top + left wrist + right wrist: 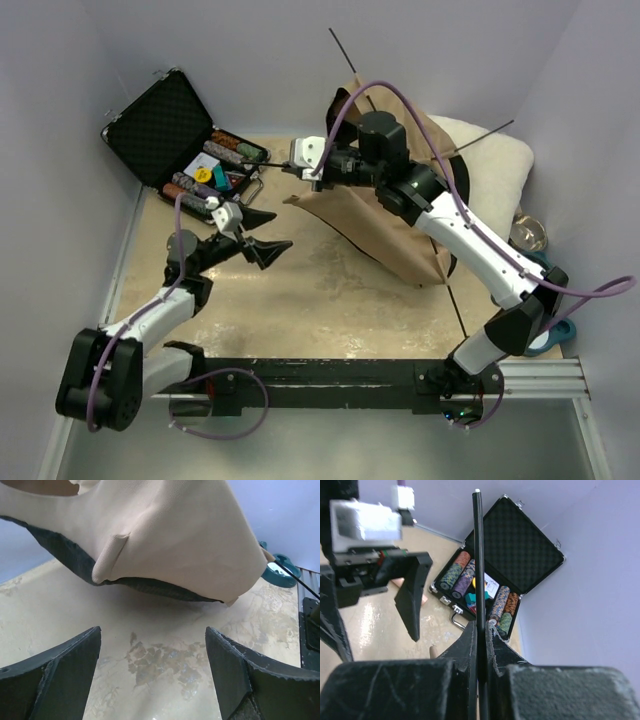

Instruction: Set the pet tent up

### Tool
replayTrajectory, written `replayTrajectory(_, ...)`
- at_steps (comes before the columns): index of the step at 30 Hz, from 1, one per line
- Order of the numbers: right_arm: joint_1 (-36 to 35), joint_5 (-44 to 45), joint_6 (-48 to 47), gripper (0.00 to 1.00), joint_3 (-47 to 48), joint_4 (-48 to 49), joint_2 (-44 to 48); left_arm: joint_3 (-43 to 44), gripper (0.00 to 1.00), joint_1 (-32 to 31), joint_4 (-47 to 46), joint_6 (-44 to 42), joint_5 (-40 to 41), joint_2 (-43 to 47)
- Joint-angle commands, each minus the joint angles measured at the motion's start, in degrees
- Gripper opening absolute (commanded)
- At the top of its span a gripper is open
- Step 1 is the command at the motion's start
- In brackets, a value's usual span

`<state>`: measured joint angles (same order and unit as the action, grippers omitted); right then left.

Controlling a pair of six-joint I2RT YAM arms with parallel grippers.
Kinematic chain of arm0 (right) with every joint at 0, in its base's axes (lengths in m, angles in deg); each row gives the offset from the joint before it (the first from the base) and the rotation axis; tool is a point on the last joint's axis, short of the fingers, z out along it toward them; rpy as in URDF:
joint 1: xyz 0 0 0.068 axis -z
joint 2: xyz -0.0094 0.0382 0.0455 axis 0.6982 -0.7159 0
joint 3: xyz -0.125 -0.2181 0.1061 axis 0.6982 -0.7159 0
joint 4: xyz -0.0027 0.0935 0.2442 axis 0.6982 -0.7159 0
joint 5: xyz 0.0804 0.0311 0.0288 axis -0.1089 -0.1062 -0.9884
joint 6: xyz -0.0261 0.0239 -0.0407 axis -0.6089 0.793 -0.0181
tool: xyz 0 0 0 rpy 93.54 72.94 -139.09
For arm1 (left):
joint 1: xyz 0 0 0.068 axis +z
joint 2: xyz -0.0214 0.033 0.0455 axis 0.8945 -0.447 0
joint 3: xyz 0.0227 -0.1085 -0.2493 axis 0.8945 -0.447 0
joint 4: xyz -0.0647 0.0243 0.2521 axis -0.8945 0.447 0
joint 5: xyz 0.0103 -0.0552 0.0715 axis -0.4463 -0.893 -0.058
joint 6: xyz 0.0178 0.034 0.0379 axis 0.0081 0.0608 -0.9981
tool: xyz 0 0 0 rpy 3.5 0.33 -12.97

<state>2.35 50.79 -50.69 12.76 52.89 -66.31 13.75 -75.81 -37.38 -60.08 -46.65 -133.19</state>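
As far as can be told from the wrist view, right gripper pinched down hard on one thin black pole, fingers nearly together with only the rod between them. Gripping it right at the left edge of the pet tent, free end of the pole poking out leftward past the fabric. Guessing that's the way to steer such a skinny, whippy rod: grab close to the cloth, then bend it to bow the fabric up.

Left gripper spread wide, carrying nothing, moving well above the table near the tent's left side and aimed at its lower edge, not touching. Probably moving to pin or catch a corner during the bending.

Tent itself: tan fabric bunched and half slumped, black underside curling up off the table along the bottom edge, small fabric tab stitched just above that edge. Not standing yet, so calling the job early to middle. Two more thin pole ends sticking out past the far side of the tent.

Further out: open black case of chips well left of the tent, white cushion tucked behind its right side, something teal just beyond its right corner, no idea what.
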Motion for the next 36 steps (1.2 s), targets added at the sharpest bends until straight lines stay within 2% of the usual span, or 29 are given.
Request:
replayTrajectory(1, 0.36, 2.12, 1.83, 0.0, 2.66, -0.54, 4.04, 3.67, 0.9, -2.4, -9.48, -2.49, 4.9, -4.64)
replayTrajectory(5, 0.54, 2.3, 2.88, 0.0, 1.44, 0.07, 5.79, 8.06, 0.91, -3.37, -10.18, -0.48, 4.37, -9.12)
replayTrajectory(10, 0.62, 2.48, 3.68, 0.0, -0.06, 1.04, 7.11, 14.31, 0.91, -7.84, -11.41, -0.56, 4.72, -13.87)
replayTrajectory(14, 1.24, 2.39, 4.38, 0.0, -0.68, 1.91, 7.9, 16.51, 0.83, -9.79, -11.94, -0.21, 4.99, -17.3)
replayTrajectory(24, 3.17, 1.51, 5.7, 0.0, -1.91, 2.09, 8.52, 19.5, 0.43, -11.28, -15.1, 4.17, 3.93, -19.41)
replayTrajectory(29, 3.88, 0.98, 5.43, 0.0, -2.0, 1.92, 8.61, 20.38, 0.42, -12.51, -15.8, 5.86, 4.11, -19.24)
replayTrajectory(31, 4.05, 0.81, 5.52, 0.0, -1.91, 2.01, 8.61, 20.56, 0.37, -12.95, -15.98, 5.59, 3.5, -19.59)
replayTrajectory(32, 3.96, 0.89, 5.61, 0.0, -1.82, 2.18, 8.52, 20.56, 0.32, -13.04, -15.89, 5.5, 3.23, -19.76)
replayTrajectory(34, 4.14, 1.68, 5.7, 0.0, -1.82, 2.44, 8.78, 20.38, 0.13, -13.04, -16.07, 5.59, 2.44, -19.68)
replayTrajectory(36, 4.4, 4.13, 4.48, 0.0, -1.91, 1.66, 8.79, 19.77, 0.04, -12.6, -15.54, 5.94, 1.91, -18.2)
